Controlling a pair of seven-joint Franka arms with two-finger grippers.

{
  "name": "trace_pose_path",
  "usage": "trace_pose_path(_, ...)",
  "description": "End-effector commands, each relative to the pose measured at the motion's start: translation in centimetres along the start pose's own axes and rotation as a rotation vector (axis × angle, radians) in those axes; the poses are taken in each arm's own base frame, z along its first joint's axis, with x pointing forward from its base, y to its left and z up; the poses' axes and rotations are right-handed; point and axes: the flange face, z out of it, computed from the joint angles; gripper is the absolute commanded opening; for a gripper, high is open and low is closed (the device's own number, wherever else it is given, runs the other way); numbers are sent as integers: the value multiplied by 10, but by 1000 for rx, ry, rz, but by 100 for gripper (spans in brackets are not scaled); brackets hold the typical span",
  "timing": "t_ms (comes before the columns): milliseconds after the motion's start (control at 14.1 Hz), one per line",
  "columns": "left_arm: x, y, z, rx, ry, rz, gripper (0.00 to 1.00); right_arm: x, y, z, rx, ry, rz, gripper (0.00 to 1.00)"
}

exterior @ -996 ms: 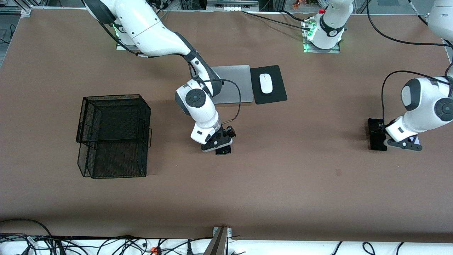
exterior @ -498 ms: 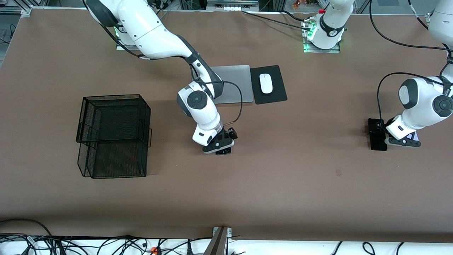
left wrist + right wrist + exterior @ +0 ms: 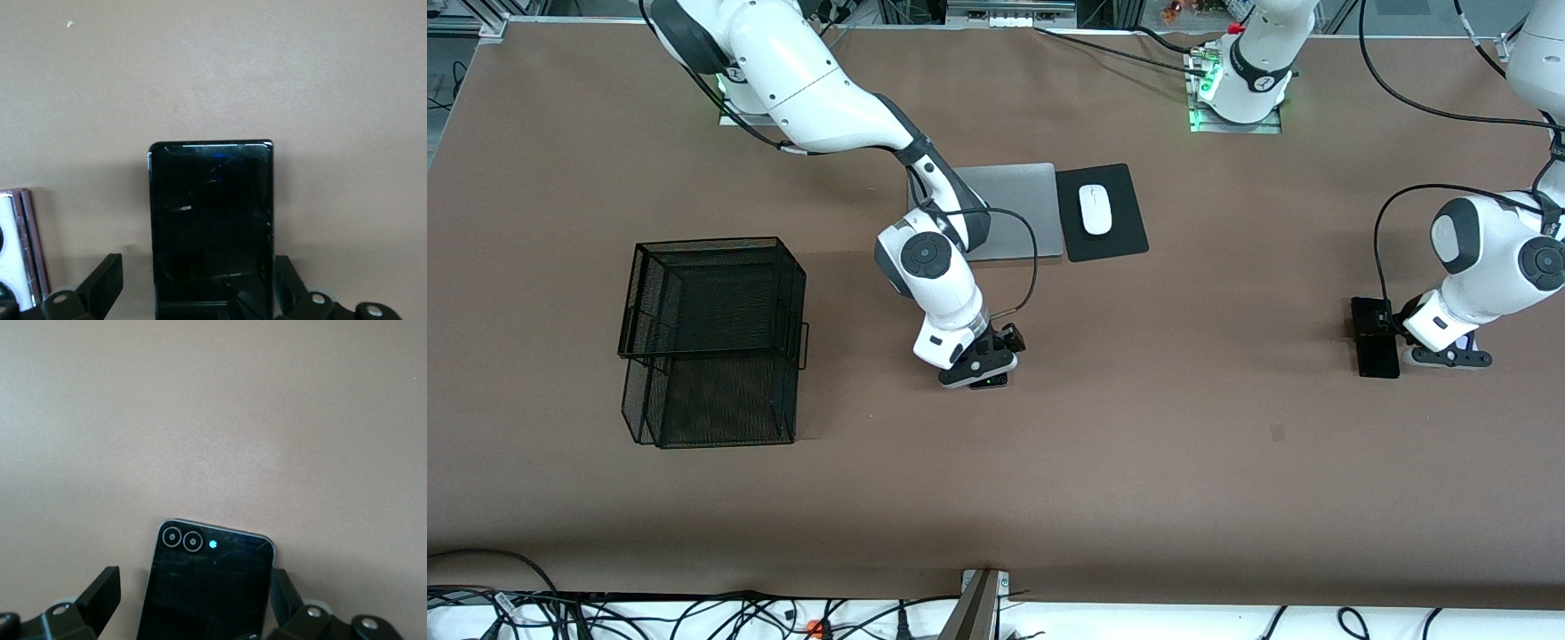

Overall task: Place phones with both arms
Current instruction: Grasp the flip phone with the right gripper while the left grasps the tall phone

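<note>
3 phones (image 3: 212, 227) on 1 table (image 3: 1138, 462), 2 grippers, left gripper (image 3: 200, 303) and right gripper (image 3: 193, 613), both released.

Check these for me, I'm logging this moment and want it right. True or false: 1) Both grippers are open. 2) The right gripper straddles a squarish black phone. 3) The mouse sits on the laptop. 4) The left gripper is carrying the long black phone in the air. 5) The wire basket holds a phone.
1) True: the left gripper and the right gripper both stand open.
2) True: its fingers flank the squarish black phone, which lies on the table.
3) False: the mouse sits on a black pad beside the laptop.
4) False: the long black phone lies flat on the table between open fingers.
5) False: the wire basket shows no phone inside.
</note>
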Motion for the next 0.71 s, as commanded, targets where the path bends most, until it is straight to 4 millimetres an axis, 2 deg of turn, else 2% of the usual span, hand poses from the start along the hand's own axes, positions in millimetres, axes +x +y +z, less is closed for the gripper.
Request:
trace_pose_path(0, 3, 4, 8, -17, 21, -63, 100, 3, -3, 4, -19, 20, -22, 100)
trace_pose_path(356, 4, 8, 11, -16, 16, -61, 100, 1, -2, 7, -39, 21, -38, 100)
trace_pose_path(640, 3, 8, 16, -18, 11, -56, 100, -5, -1, 17, -46, 9, -31, 100)
